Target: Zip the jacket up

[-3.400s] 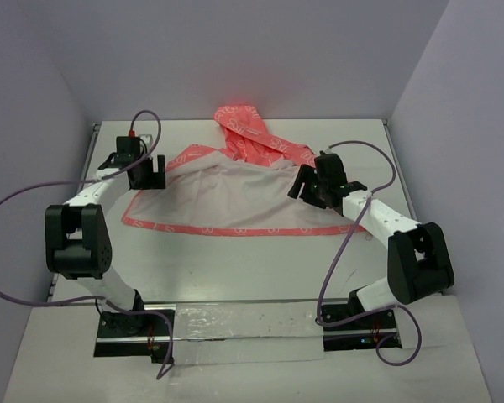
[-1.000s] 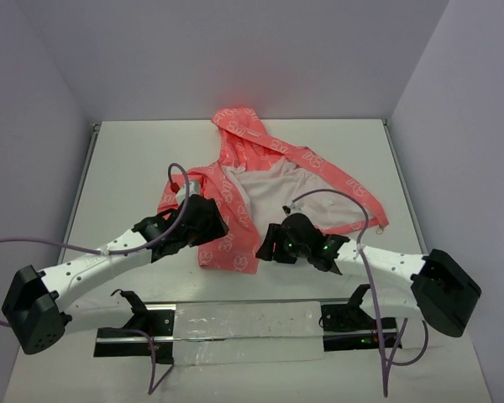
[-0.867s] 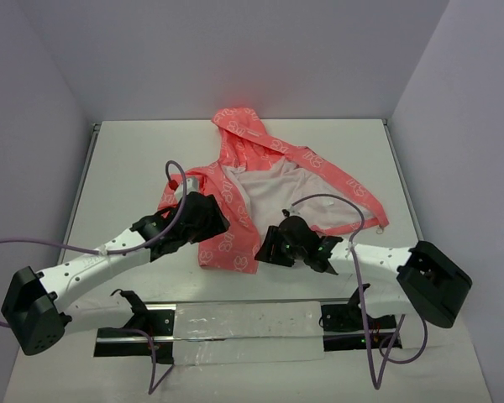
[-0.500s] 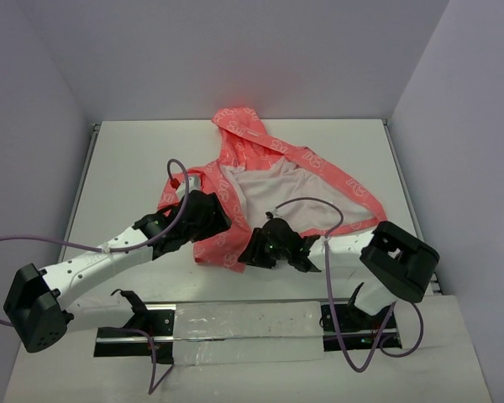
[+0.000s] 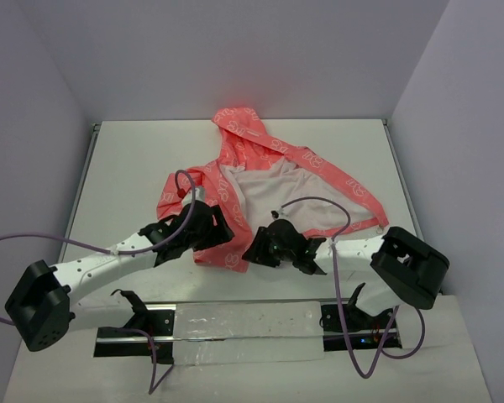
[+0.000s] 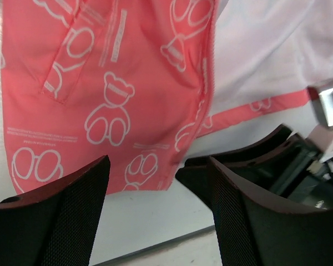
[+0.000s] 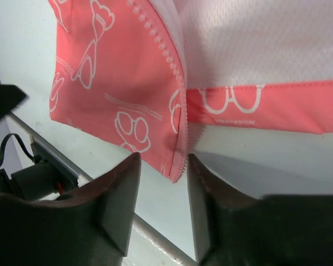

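1. Placement: the jacket (image 5: 265, 180) is laid flat on the table (image 5: 134, 159) in the middle of the overhead view, with its hood (image 5: 239, 122) toward the top of the frame.
2. Front panels: the panel at frame left is folded over, pink side up. The panel at frame right is spread outward, so the pale lining (image 7: 255, 39) is exposed. The front is therefore judged unclosed.
3. Zip: a single row of zipper teeth (image 7: 161, 50) is seen running down the centre of the right wrist view and ending free at the hem. No slider can be made out, and nothing is joined.
4. Left gripper (image 6: 155, 166): it is held wide open above the lower corner of the folded panel, and nothing is gripped.
5. Right gripper (image 7: 162, 163): its jaws are set apart, more narrowly, with the bottom end of the teeth lying between them. No clamping is shown.
6. Remainder: nearly everything is judged outstanding. The spread panel must be brought across, the zip ends mated, and the slider drawn up to the collar.
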